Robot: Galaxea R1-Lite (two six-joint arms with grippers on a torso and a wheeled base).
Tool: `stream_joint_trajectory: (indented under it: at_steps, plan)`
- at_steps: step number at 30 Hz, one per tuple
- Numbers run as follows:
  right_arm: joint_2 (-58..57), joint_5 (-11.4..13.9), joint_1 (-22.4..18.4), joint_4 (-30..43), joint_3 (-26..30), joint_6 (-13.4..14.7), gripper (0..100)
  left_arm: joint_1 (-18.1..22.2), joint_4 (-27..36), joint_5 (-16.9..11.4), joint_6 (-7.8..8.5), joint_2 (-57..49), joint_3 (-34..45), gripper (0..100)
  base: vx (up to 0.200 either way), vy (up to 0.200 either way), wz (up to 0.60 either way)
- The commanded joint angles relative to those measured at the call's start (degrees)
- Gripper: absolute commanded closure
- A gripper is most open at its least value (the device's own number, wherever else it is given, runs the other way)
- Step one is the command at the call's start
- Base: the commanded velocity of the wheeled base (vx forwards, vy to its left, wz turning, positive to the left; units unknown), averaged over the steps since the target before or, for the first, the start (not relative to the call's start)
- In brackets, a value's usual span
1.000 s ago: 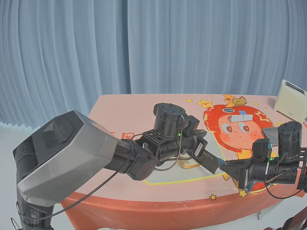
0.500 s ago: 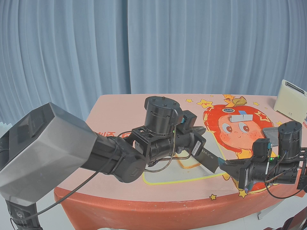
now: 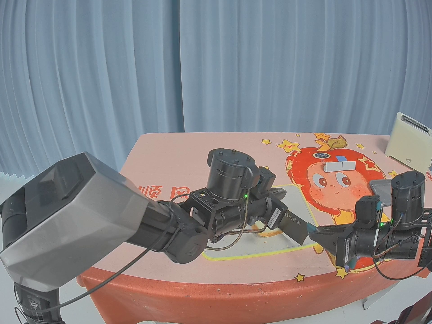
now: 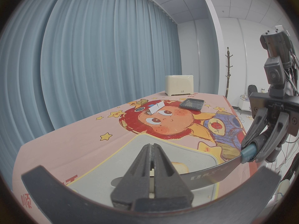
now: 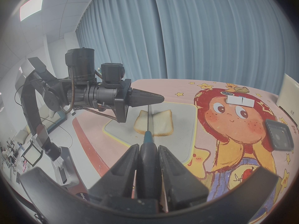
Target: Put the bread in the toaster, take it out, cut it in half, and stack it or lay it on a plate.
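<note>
The right end effector (image 5: pixel 148 147) clamps the teal-handled grey knife (image 3: pixel 293 226) across the tan bread slice (image 5: pixel 162 122) for halving. The left end effector (image 5: pixel 157 97), pinched together, hangs just above, probably to steady it.

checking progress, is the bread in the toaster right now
No, the bread lies on the grey mat beneath the knife, away from the toaster.

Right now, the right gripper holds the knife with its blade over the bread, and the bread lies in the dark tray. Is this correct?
Not quite: the bread lies on the grey mat, not in the dark tray; the right wrist view shows it. The right gripper does hold the knife, blade over the bread.
</note>
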Motion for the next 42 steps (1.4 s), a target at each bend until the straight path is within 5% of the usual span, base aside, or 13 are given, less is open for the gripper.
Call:
stream_joint_trajectory:
  at_steps: [1, 42]
  plan:
    - [-0.03, -0.08, 0.02, -0.08, 0.17, -0.07, 100, -0.04, 0.30, -0.02, 0.06, 1.44, 0.19, 100, 0.000, 0.000, 0.00]
    - [-0.21, -0.16, -0.42, -0.17, 0.35, 0.19, 100, 0.23, -0.93, -0.02, -0.11, 3.37, -1.12, 100, 0.000, 0.000, 0.00]
